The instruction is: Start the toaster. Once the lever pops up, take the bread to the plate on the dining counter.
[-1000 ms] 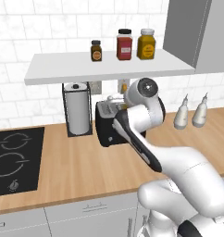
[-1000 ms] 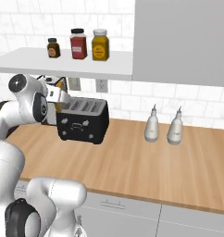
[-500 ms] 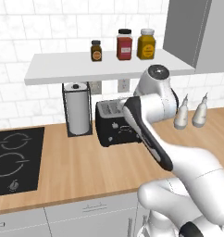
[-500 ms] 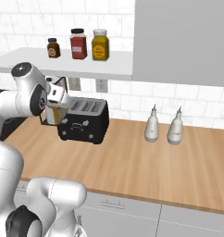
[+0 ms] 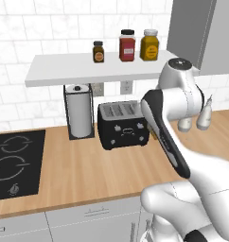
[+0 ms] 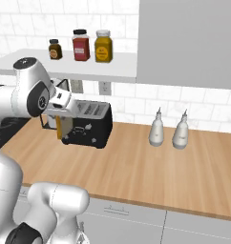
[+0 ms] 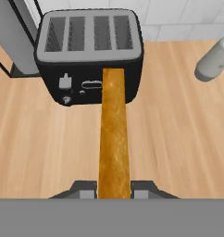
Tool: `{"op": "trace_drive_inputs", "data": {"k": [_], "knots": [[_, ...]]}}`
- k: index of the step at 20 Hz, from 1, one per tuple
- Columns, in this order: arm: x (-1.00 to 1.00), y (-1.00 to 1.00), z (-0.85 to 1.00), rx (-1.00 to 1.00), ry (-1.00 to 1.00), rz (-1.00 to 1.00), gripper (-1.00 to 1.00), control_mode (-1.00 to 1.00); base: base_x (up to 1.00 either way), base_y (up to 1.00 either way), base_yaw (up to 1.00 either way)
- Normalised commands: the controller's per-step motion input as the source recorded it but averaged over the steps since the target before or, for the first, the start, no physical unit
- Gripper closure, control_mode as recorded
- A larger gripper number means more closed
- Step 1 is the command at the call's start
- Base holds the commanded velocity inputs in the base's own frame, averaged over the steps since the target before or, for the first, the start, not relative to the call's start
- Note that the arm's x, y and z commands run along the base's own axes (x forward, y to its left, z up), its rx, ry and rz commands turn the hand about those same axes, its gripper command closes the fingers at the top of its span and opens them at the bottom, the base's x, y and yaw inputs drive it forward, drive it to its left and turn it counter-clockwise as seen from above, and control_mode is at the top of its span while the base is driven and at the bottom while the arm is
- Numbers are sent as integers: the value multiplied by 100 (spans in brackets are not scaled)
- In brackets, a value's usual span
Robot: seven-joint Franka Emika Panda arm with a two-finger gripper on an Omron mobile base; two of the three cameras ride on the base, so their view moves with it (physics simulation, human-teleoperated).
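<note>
The black toaster (image 5: 123,125) with its grey slotted top stands on the wood counter by the wall, also toaster (image 6: 89,126) and toaster (image 7: 88,51). Its slots look empty in the hand view. My gripper (image 7: 114,192) is shut on the golden-tan bread (image 7: 114,134), seen edge-on and held in front of and above the toaster's front. In the right base view the bread (image 6: 65,129) hangs below my gripper (image 6: 63,116) at the toaster's left end. The plate and the dining counter are out of view.
A black-framed paper-towel holder (image 5: 79,111) stands left of the toaster, with a black hob (image 5: 12,163) further left. Two pale bottles (image 6: 157,127) (image 6: 180,131) stand to the right. A white shelf (image 5: 59,64) with three jars hangs over the toaster.
The arm has swung away from the toaster to the right in the left base view, uncovering its front. The bread has come with the gripper, clear of the slots.
</note>
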Motion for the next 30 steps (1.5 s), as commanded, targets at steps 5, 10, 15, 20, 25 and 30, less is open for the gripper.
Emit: {"op": "trace_drive_inputs", "data": {"k": [5,10,15,20,25,30], "knots": [[-26,-27,-18,-7,-8,0,100,-100,0,0,0],[-1,-10,-35,0,-17,0,100,-100,0,0,0],[0,-2,-55,0,-4,0,100,-100,0,0,0],[0,0,-14,0,0,0,100,-100,0,0,0],[0,0,0,0,0,0,100,-100,0,0,0],[-1,0,0,0,0,0,100,100,-15,0,-4]]}}
